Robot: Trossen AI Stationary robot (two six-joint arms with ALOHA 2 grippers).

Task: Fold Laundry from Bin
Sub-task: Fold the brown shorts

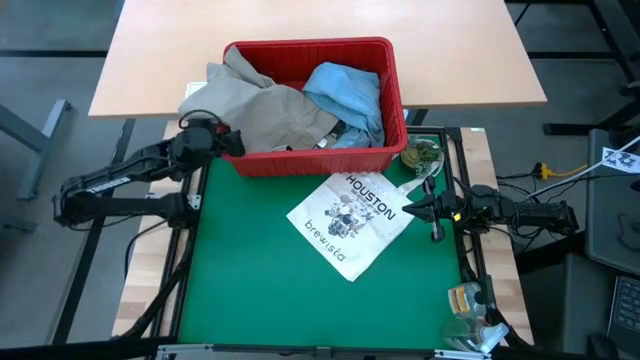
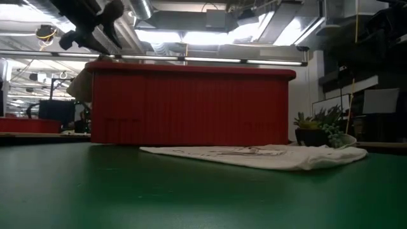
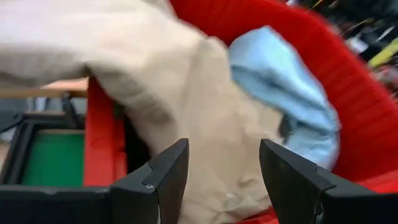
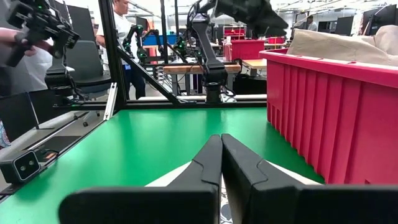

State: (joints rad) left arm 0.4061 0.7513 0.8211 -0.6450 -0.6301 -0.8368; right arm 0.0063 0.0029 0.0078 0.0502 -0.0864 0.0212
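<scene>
Laundry fills the red bin point(image 1: 395, 95) at the counter's point(image 1: 250, 280) far edge: we see a beige garment point(image 1: 255, 105) spilling over its left rim and a light blue shirt point(image 1: 350, 90) to the right, while anything beneath them is hidden. Our left gripper point(image 1: 232, 142) hovers released at the bin's near-left corner over the beige cloth. Nearer lies a white printed tote bag point(image 1: 350, 222); our right gripper point(image 1: 412, 211) rests clenched and empty at its right edge, beside a small plant point(image 1: 421, 155)

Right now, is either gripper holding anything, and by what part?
Nothing held. The left gripper is open over the beige garment at the bin rim, not closed on it. The right gripper is shut and empty above the tote bag.
</scene>
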